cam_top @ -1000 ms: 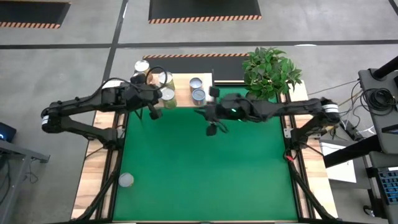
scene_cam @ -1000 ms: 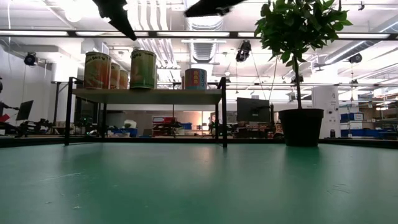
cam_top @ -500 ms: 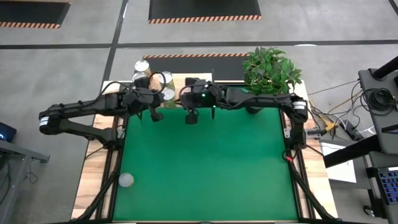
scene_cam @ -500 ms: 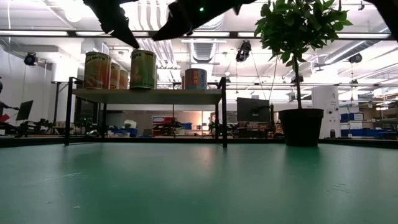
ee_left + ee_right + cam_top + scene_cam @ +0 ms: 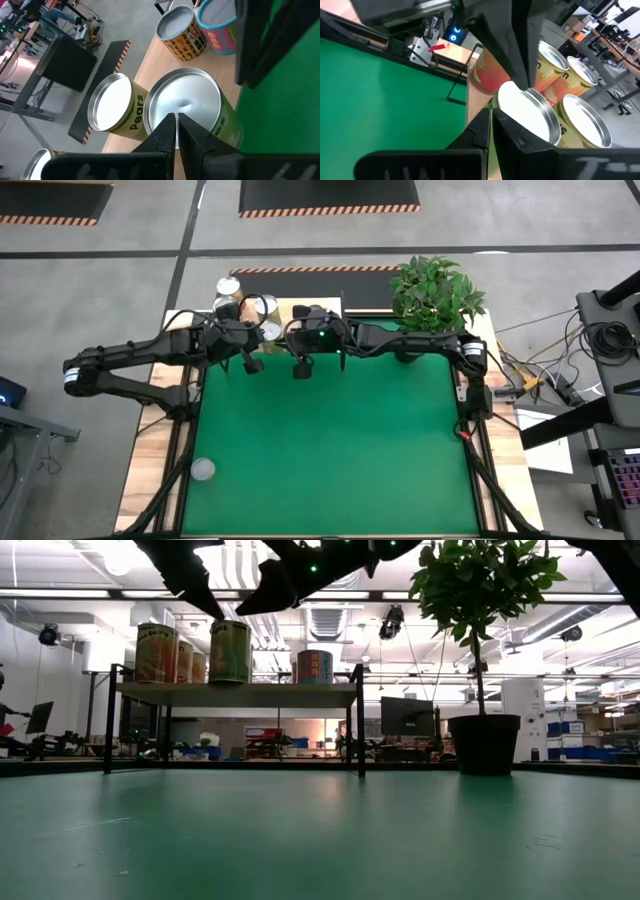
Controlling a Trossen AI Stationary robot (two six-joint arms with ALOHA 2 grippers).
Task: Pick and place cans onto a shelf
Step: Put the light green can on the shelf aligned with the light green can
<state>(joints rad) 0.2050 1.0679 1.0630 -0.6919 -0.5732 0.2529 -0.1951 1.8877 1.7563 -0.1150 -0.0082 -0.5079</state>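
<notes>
Cans [image 5: 230,651]: several show on the one shelf [image 5: 236,692].

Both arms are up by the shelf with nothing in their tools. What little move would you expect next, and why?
Probably the left tool, shut and empty over the shelf, swings toward the lone can at the near left of the green table. It looks like the only can not shelved. The right tool hangs shut beside it.

Two matte-black jointed arms: the left arm [image 5: 130,360] wears a white band at its elbow, the right arm [image 5: 400,340] another (plus a small green light). Each pincer's fingers [image 5: 165,135] are tapered black wedges.
</notes>
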